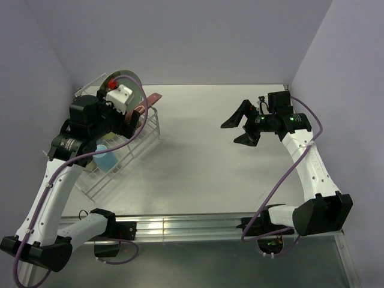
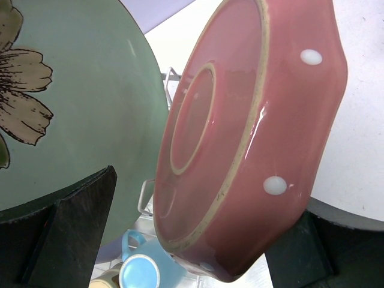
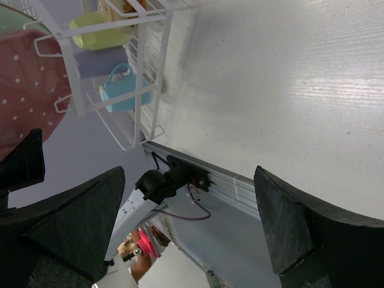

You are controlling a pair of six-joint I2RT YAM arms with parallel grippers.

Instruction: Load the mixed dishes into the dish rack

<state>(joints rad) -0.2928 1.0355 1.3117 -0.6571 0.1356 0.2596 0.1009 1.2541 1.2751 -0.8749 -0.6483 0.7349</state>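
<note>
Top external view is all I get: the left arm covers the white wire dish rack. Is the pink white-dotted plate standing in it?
Observer: Yes. The left wrist view shows the pink white-dotted plate on edge, underside toward the camera, among the wires of the white wire dish rack.
Operator: Is the left gripper clamped on it?
Observer: No. The left gripper stands open, with a gap between one finger and the plate.
Operator: Any mugs under that arm?
Observer: The right wrist view shows a yellow mug lying in the rack.
</note>
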